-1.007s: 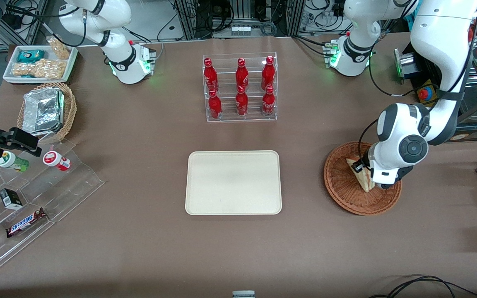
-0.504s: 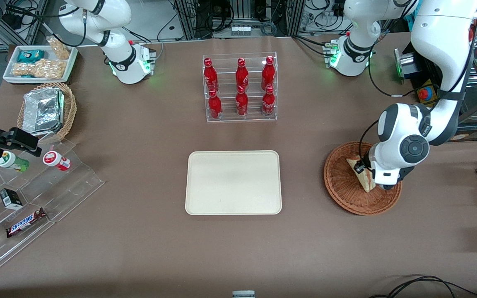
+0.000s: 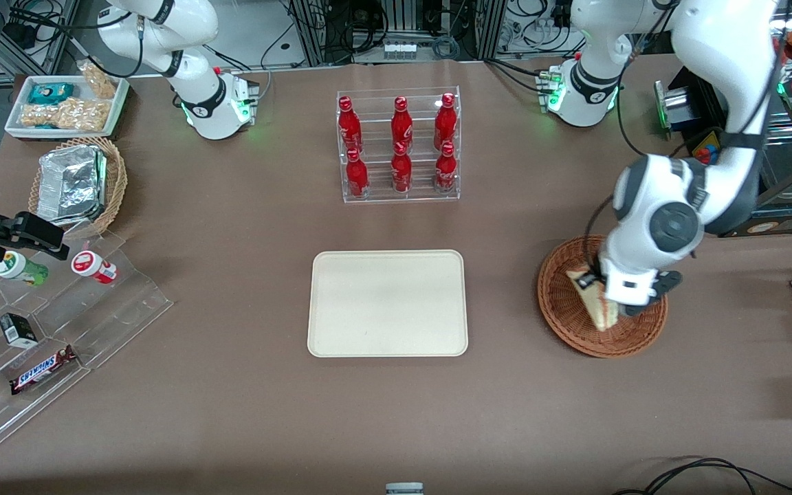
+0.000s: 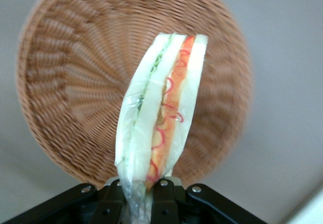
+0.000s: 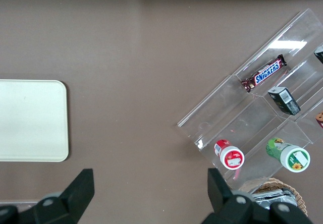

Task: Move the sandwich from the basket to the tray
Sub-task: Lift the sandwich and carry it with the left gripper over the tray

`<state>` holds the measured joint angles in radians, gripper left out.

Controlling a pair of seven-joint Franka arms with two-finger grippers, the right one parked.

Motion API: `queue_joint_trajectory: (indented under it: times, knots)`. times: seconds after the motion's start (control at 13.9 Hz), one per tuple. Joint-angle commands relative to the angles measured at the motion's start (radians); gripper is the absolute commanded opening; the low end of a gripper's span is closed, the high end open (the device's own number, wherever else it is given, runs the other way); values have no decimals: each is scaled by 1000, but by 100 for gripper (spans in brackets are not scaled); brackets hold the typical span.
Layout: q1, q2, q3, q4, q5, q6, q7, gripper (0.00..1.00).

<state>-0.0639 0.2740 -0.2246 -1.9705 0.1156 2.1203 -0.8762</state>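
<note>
Left gripper (image 4: 144,193) clamped on sandwich (image 4: 159,118), fingers pinching its narrow end. Sandwich stands on edge, white bread outside, red-orange and green filling facing wrist camera. Sandwich lifted clear above round reddish-brown basket (image 4: 65,98), not resting on weave. Front view: gripper (image 3: 614,302) and sandwich (image 3: 592,299) over basket (image 3: 564,309), toward working arm's end of table. Cream tray (image 3: 387,303) at table centre, apart from basket. Rack of red bottles (image 3: 399,146) farther from front camera than tray.
</note>
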Motion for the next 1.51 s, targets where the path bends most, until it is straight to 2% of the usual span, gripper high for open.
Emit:
queue_joint_trajectory:
  times: [0.0, 0.36, 0.58, 0.65, 0.79, 0.86, 1.22, 1.44]
  knots:
    - [-144, -29, 10, 13, 13, -34, -26, 14]
    - [-387, 62, 10, 139, 13, -34, -29, 16]
    - [-523, 251, 17, 359, 19, -37, -137, 19]
    - [-549, 313, 22, 439, 51, -45, -189, 19]
    - [-583, 422, 21, 568, 151, -82, -281, 20]
    - [-589, 456, 21, 606, 166, -80, -306, 21]
    - [-628, 606, 21, 792, 173, -77, -310, 22]
    - [-642, 631, 21, 811, 173, -47, -306, 27]
